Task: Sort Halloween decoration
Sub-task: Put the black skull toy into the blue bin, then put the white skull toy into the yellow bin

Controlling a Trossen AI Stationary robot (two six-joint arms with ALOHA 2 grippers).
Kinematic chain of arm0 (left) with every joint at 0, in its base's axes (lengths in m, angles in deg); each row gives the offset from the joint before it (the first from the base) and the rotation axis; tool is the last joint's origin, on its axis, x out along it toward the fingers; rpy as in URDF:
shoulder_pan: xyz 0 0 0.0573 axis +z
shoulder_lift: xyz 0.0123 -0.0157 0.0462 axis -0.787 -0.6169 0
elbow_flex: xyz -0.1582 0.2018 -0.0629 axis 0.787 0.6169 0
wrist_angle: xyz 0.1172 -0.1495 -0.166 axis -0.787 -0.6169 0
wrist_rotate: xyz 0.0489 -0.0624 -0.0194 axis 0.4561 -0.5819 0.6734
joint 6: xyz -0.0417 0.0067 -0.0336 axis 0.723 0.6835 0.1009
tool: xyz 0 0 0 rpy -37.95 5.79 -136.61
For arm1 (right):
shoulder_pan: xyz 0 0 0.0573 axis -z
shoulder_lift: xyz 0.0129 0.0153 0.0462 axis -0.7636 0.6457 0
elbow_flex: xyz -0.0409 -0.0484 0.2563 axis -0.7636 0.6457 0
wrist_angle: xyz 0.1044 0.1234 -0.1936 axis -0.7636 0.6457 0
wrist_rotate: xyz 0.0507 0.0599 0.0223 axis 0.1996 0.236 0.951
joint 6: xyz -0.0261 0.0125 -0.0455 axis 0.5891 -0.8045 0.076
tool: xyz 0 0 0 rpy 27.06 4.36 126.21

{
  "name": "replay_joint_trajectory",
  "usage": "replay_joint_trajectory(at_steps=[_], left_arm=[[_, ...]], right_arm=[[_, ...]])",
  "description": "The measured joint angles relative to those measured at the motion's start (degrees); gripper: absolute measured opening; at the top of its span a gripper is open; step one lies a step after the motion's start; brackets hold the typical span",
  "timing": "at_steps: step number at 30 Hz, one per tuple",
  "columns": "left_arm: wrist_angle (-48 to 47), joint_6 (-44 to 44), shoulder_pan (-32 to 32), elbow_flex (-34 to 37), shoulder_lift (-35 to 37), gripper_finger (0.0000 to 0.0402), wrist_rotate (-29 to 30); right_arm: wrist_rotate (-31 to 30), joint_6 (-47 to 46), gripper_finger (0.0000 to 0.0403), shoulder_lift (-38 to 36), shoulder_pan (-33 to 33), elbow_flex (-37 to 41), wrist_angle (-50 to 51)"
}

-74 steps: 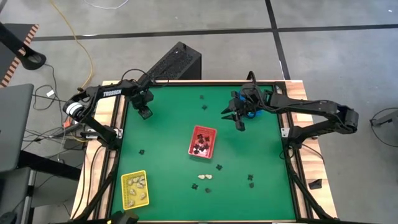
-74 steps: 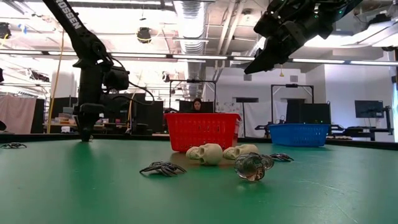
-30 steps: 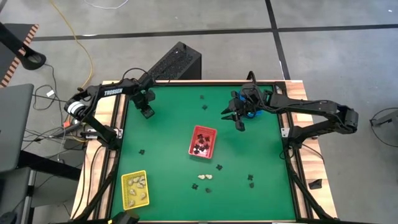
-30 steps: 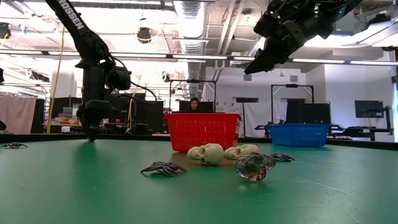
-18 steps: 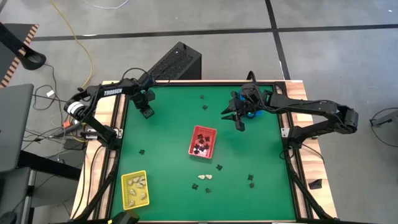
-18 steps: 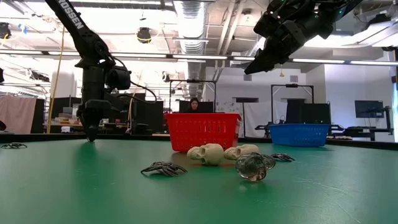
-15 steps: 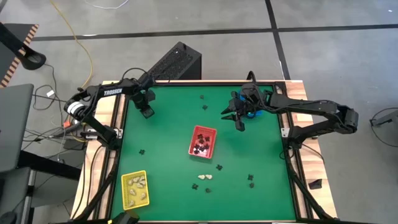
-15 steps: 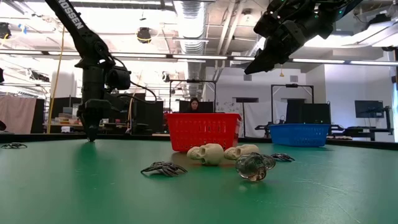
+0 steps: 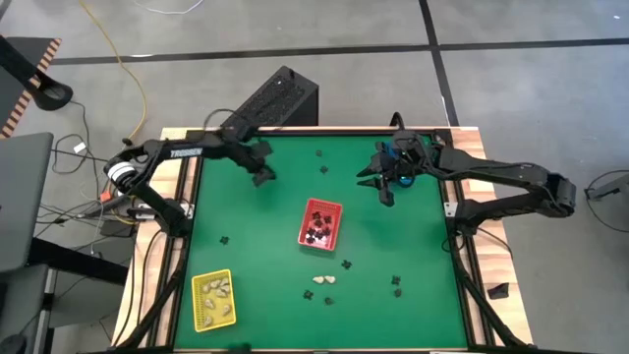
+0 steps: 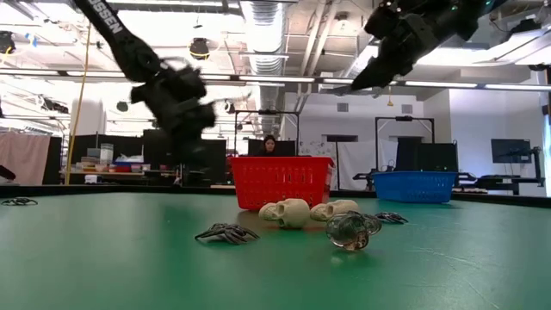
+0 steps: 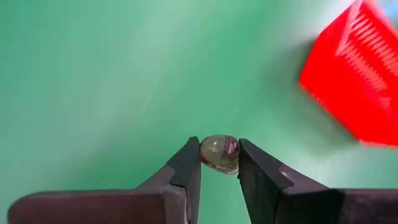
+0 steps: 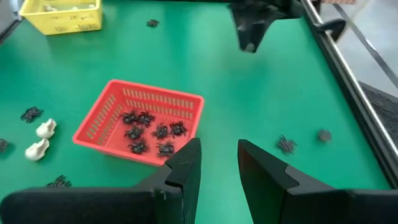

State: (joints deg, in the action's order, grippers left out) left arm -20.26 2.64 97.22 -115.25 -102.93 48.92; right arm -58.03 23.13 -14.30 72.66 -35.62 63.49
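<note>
The decorations are tiny pieces on the green table: two cream skulls (image 10: 288, 213) (image 12: 43, 129), black spiders (image 10: 225, 232) (image 12: 286, 144) and a clear ball (image 10: 349, 231). My left gripper (image 9: 264, 177) (image 11: 219, 163) hangs above the table, left of the red tray (image 9: 319, 223), and is shut on a small glassy round piece. My right gripper (image 9: 385, 193) (image 12: 219, 165) is open in the air, beyond the red tray's far right side. The red tray (image 12: 140, 121) holds several black spiders. The yellow tray (image 9: 213, 298) holds cream pieces. My left gripper pinches a small glassy, brownish round piece (image 11: 219, 154) between its two fingertips (image 11: 189, 163). The piece is lifted clear of the green table.
A blue tray (image 10: 413, 185) stands near the far right corner, partly under my right arm. Loose black pieces lie near the far edge (image 9: 320, 154), at the left (image 9: 224, 239) and toward the near right (image 9: 396, 285). A person sits in the room behind the table.
My left gripper has risen off the table near the far left corner and swung right toward the red tray, carrying the small round piece. My right gripper has drifted slightly to the right. The pieces on the table have stayed where they were.
</note>
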Motion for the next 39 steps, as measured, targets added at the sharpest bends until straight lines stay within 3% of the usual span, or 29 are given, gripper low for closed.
replay_joint_trajectory(at_steps=[6, 9, 16, 22, 28, 34, 39], left_arm=[[25.78, 1.09, -17.53, -1.93, -0.71, 0.0078, 13.84], [34.0, 0.75, -21.72, -7.82, -4.45, 0.0078, 18.26], [30.09, 1.26, -23.7, -33.17, -25.88, 0.0078, 15.51], [29.95, 3.68, -23.99, -55.78, -44.81, 0.008, 13.97], [23.87, 7.04, -23.73, -74.59, -57.26, 0.0081, 14.13], [15.96, 5.41, -24.04, -86.1, -63.85, 0.009, 18.83], [12.54, 2.74, -24.12, -88.48, -64.33, 0.0132, 19.09]], right_arm=[[-4.52, -1.32, 0.0136, -3.66, 0.02, -0.01, 4.36], [-4.96, -1.56, 0.0136, -4.37, 0.04, -0.01, 5.47], [-6.71, -2.58, 0.0136, -4.54, 0.02, -0.01, 8.39], [-14.01, -4.45, 0.0136, -6.39, -1.22, -0.01, 10.49], [-26.38, -8.48, 0.0136, -10.22, -2.75, -0.01, 17.99], [-32.3, -11.01, 0.0136, -10.98, -2.97, -0.01, 20.51], [-32.87, -13.35, 0.0136, -10.88, -3.02, -0.01, 23.2]])
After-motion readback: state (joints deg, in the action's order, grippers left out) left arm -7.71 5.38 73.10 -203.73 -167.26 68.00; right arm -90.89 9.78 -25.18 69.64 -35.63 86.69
